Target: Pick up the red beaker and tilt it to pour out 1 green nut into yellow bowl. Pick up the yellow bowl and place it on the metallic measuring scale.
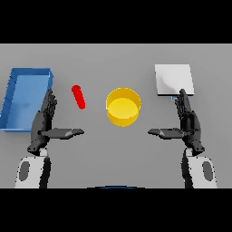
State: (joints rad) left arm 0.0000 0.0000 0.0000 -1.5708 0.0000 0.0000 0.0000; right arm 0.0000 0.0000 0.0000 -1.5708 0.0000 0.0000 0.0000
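Well, scale (174, 79) corner behind R hand (189, 121).

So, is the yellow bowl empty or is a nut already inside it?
Empty, as far as visible: the bowl shows only plain yellow inside, no green nut. The red beaker stands apart to its left, untouched.

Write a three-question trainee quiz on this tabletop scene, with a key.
1. True or false: the yellow bowl sits on the metallic scale.
2. Which thing lies nearest the left hand? A) red beaker B) scale C) bowl
3. Fill in: the blue tray stands at the table's far ___ side.

Key: 1 false, the bowl stands apart on the table. 2 A. 3 left. The right hand holds nothing.
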